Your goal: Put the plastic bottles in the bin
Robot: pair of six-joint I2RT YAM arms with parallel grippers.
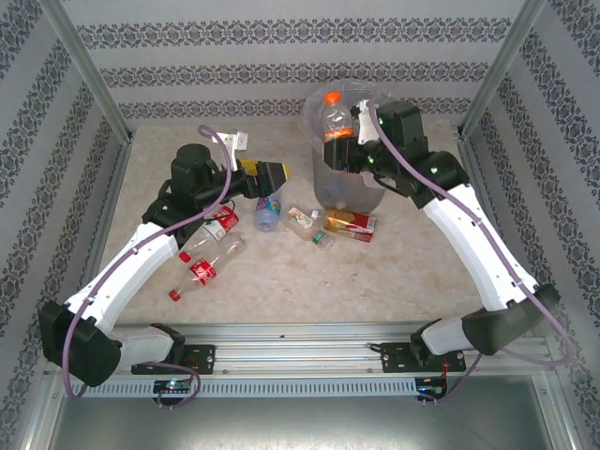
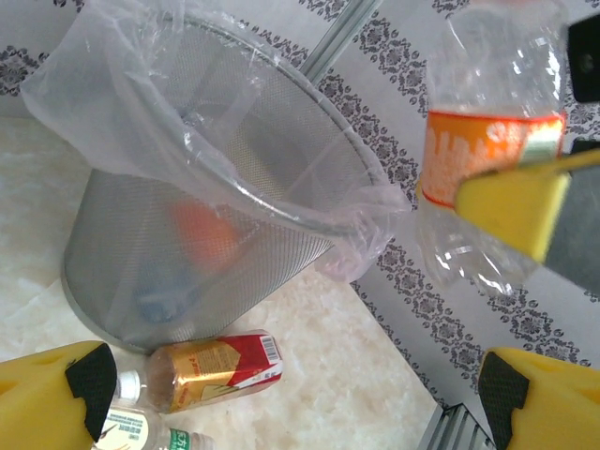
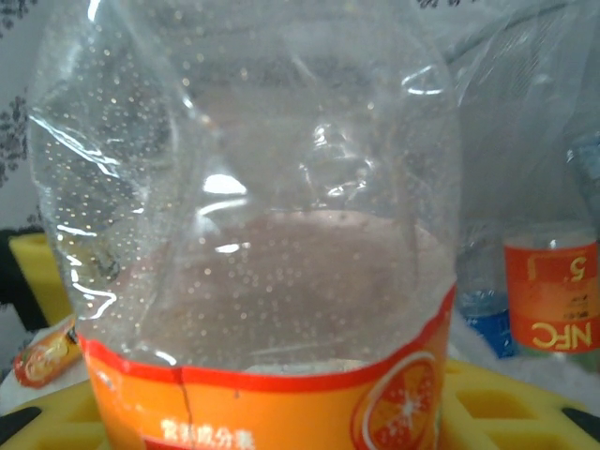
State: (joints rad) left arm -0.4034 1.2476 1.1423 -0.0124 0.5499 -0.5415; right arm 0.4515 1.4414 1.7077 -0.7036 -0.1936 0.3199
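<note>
The grey mesh bin (image 1: 361, 183) with its clear bag stands at the back of the table. Over its rim hangs an orange-labelled bottle (image 1: 335, 114), upright, with my right gripper (image 1: 341, 142) shut on its label. Up close that bottle (image 3: 253, 225) is clear and crumpled between yellow pads (image 3: 511, 408). Inside the bin lie an orange NFC bottle (image 3: 553, 300) and a blue one (image 3: 487, 319). My left gripper (image 1: 274, 174) stands open over a blue-labelled bottle (image 1: 268, 213). Its fingertips (image 2: 56, 389) frame the bin (image 2: 216, 187), with nothing between them.
On the table lie two red-labelled bottles (image 1: 221, 223) (image 1: 202, 270), a brown bottle with a red and gold label (image 1: 352, 224) (image 2: 216, 370) and a small green-labelled one (image 1: 310, 225). Patterned walls and metal posts (image 1: 89, 66) enclose the table.
</note>
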